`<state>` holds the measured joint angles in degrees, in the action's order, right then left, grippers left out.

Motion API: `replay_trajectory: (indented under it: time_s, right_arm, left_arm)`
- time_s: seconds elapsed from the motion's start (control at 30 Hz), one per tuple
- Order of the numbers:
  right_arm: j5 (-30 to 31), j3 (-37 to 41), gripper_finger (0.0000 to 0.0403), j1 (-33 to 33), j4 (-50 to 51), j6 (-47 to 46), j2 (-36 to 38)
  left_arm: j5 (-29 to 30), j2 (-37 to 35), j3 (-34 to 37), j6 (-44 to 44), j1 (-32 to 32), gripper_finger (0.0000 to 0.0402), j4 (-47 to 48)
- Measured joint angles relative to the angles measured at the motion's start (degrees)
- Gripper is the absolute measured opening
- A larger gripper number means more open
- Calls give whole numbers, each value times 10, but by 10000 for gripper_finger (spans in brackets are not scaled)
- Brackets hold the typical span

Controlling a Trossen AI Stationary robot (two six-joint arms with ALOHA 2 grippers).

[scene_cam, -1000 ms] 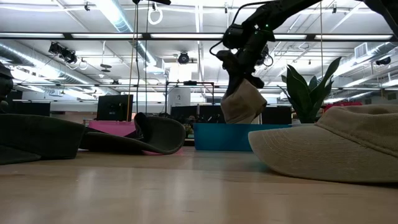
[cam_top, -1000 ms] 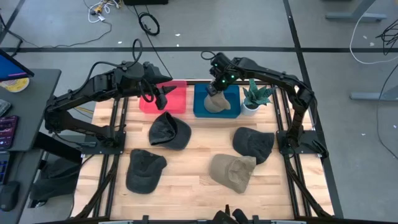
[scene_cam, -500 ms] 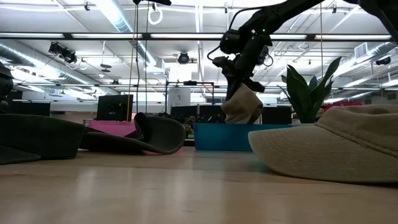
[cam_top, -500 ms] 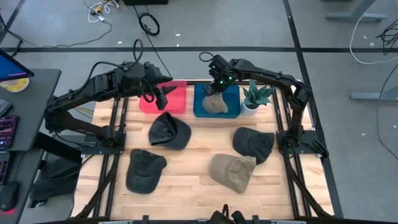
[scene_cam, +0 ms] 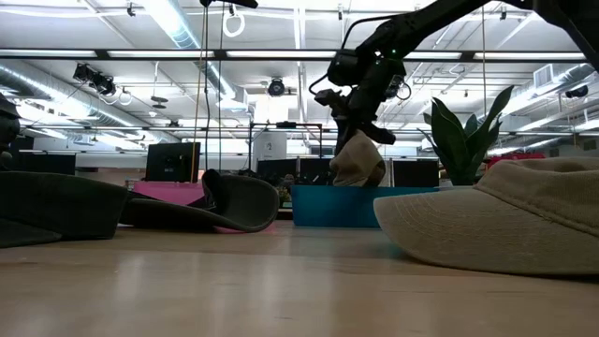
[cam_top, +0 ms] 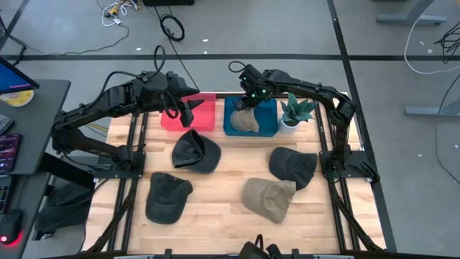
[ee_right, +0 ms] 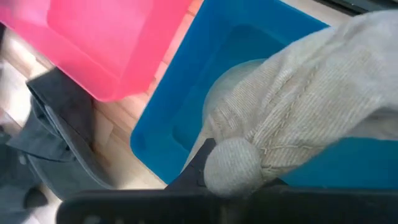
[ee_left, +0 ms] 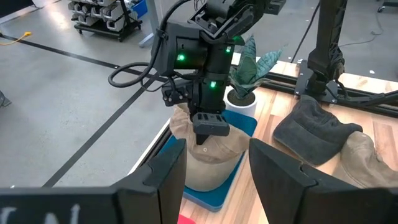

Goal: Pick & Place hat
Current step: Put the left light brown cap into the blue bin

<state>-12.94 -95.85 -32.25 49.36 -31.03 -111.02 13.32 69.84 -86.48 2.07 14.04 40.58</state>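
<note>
A tan cloth hat [cam_top: 246, 121] sits in the blue bin [cam_top: 267, 128], its lower part behind the bin wall [scene_cam: 328, 206] in the low view. My right gripper [cam_top: 249, 101] stands over it, shut on its top, and the left wrist view shows this gripper [ee_left: 205, 134] on the hat [ee_left: 211, 158]. My left gripper [cam_top: 188, 108] hovers open and empty over the pink bin [cam_top: 205, 115], its fingers [ee_left: 168, 180] spread apart. My right gripper holds the tan hat by its bunched top [ee_left: 200, 142], coming from above with the fingers pointing down. The hat [scene_cam: 360, 164] hangs below the fingers and its lower part rests inside the blue bin. How the fingers pinch it is hidden by the gripper body.
Three dark grey caps [cam_top: 194, 152] [cam_top: 167, 198] [cam_top: 292, 165] and a tan cap [cam_top: 268, 199] lie on the wooden table. A potted plant [cam_top: 295, 111] stands just right of the blue bin. The pink bin sits left of the blue one.
My right gripper has moved down and slightly toward the table's left over the blue bin. The tan hat has sunk with it, from hanging above the bin wall to slumping into the bin.
</note>
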Motion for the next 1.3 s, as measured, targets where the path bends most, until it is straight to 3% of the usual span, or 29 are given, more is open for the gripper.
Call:
replay_trajectory:
  time_s: [0.5, 0.77, 0.9, 1.3]
  right_arm:
    - [114, 7, 0, 3, 2, 137, 1]
    - [134, 90, 0, 16, -50, 195, 1]
    - [172, 123, 0, 31, -55, 229, 1]
    - [280, 127, 0, 32, 26, 254, 18]
  left_arm:
    - [0, 0, 0, -3, 0, 179, 0]
    - [0, 0, 0, -3, 0, 179, 0]
    - [0, 0, 0, -3, 0, 179, 0]
    - [0, 0, 0, -15, 0, 179, 0]
